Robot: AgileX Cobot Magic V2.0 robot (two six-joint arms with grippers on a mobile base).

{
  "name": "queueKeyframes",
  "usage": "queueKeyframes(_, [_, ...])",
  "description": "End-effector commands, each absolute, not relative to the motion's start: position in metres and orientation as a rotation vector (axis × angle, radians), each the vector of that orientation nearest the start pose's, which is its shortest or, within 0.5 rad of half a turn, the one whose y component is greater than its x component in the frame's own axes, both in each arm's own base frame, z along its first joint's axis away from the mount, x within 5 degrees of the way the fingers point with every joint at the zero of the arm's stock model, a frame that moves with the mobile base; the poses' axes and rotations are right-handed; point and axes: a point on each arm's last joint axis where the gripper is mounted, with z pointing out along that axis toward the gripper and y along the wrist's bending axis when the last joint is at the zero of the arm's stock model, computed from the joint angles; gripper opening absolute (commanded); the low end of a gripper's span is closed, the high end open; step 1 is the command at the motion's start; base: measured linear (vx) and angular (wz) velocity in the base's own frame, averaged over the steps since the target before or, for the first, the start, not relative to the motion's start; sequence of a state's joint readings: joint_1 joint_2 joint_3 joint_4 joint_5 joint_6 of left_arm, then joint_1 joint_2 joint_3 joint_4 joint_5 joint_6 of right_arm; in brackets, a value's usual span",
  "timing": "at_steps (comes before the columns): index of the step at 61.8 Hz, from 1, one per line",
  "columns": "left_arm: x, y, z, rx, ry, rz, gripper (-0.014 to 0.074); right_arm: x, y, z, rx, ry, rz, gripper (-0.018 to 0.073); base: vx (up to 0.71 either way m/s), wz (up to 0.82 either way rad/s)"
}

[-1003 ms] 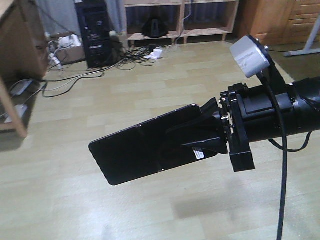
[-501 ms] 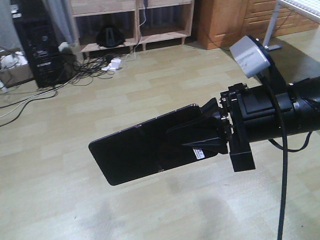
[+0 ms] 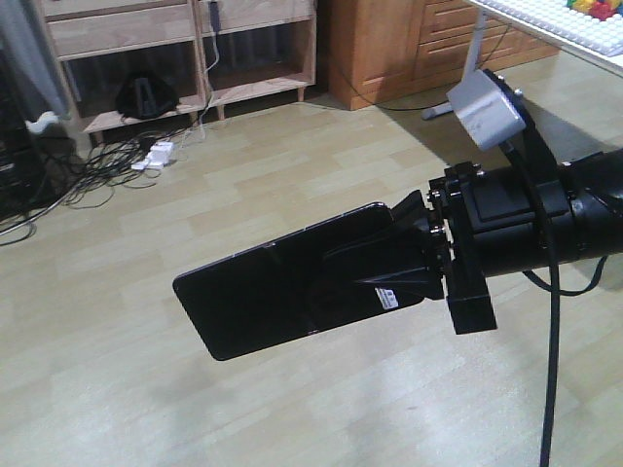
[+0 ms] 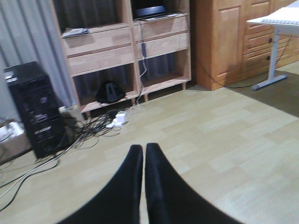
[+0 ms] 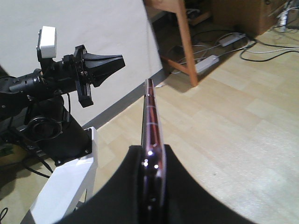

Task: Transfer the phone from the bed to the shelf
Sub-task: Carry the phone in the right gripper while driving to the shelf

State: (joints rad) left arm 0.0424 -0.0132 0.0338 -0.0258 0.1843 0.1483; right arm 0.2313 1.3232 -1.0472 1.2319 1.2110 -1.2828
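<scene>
Shelf [image 3: 127,29] has slid leftward across our front view while the phone [image 3: 282,292] stays pinched in the right claw [image 3: 375,263], airborne above the floor [image 3: 292,409]. Left claw [image 4: 144,154] pressed together, empty. We judge pickup done; placement remains.

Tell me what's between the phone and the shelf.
Front view: mostly bare floor between phone and shelf; only cables and a white power strip lie at the shelf's foot.
</scene>
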Motion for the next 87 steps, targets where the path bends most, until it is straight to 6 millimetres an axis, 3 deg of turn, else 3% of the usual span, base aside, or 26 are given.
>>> queueKeyframes(1, [0.0549,0.0018,0.2003,0.058,1.581,0.112,0.0001,0.2086,0.1354,0.3687,-1.160,1.702,1.262,-0.0002,0.41,-0.23])
queueKeyframes(87, [0.0549,0.0018,0.2003,0.058,1.581,0.112,0.0001,0.2086,0.1354,0.3687,-1.160,1.702,1.262,-0.0002,0.43,-0.14])
